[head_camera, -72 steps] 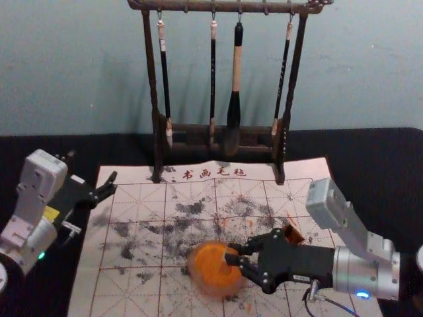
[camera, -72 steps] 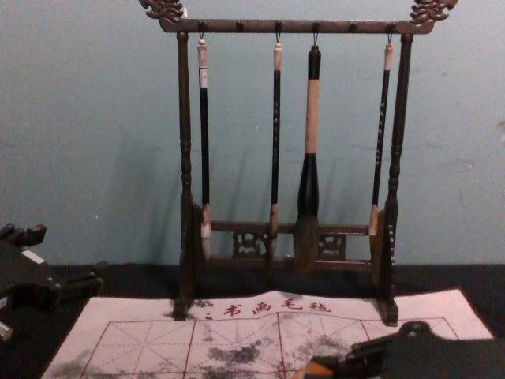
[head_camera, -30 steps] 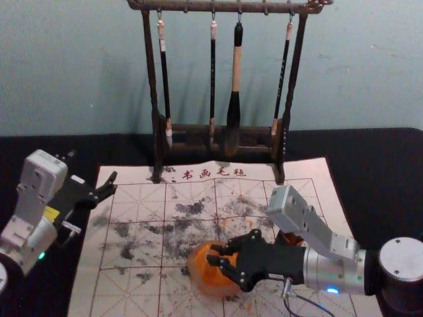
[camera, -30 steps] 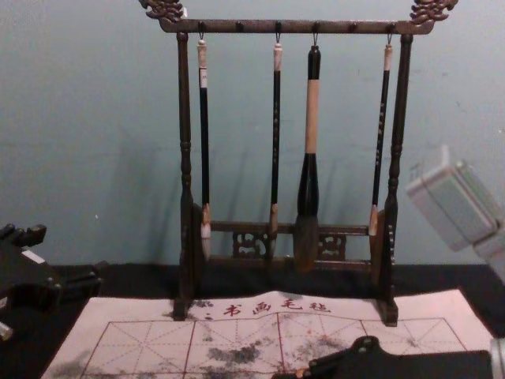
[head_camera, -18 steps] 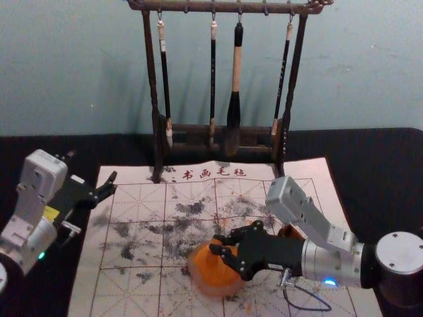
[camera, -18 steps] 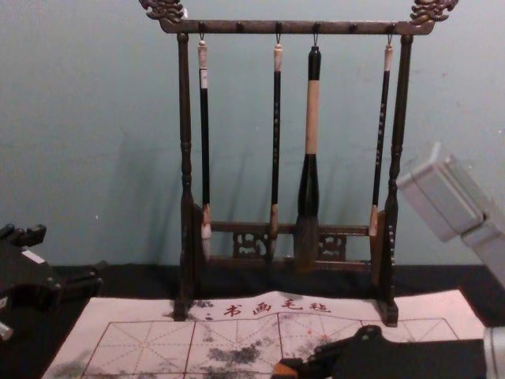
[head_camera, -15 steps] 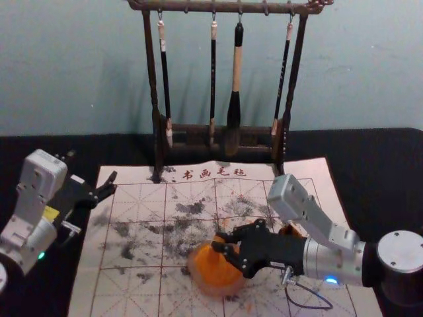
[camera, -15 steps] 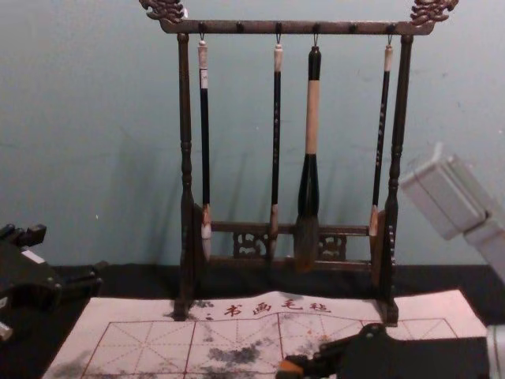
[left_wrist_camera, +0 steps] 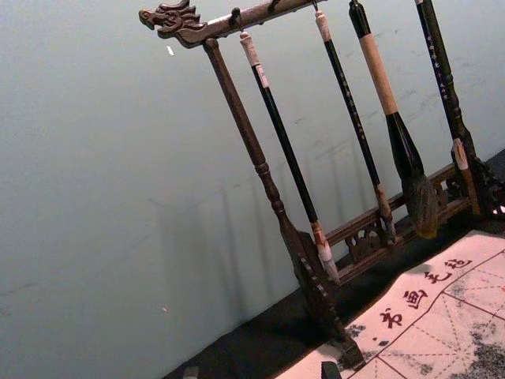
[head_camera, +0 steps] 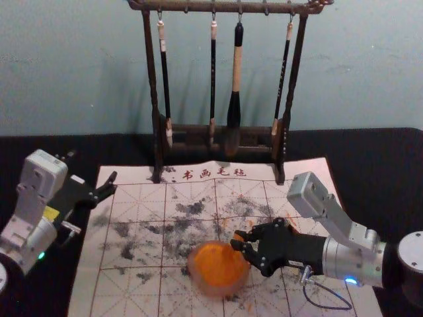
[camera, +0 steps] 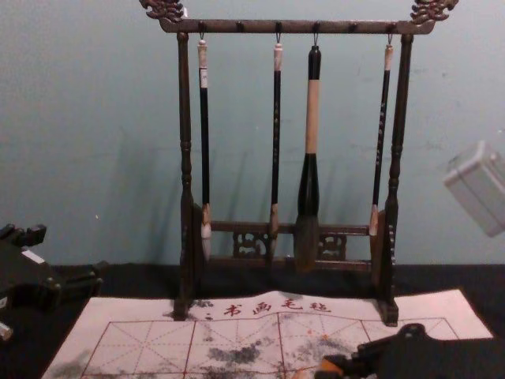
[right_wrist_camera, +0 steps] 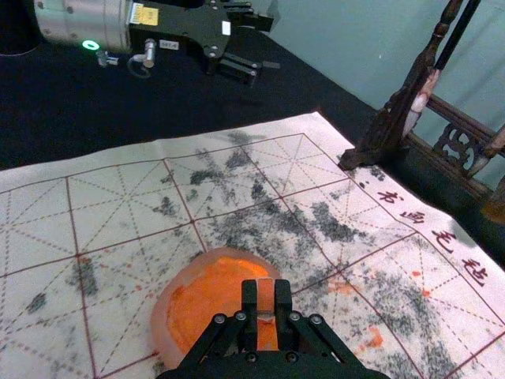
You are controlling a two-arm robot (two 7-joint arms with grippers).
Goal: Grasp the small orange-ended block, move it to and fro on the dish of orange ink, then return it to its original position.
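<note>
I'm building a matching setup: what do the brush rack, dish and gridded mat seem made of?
The brush rack looks like dark, lightly glossy wood: turned posts and carved ends. The dish may be glass, stone or plastic; its pale rim looks smooth and slightly translucent. The mat seems matte felt or cloth, rippled along its far edge.

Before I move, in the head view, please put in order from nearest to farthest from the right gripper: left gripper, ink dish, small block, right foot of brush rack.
From the right gripper:
1. Small block: between its fingers.
2. Ink dish: just left of it, toward the robot.
3. Right foot of brush rack: beyond it.
4. Left gripper: far left.
</note>
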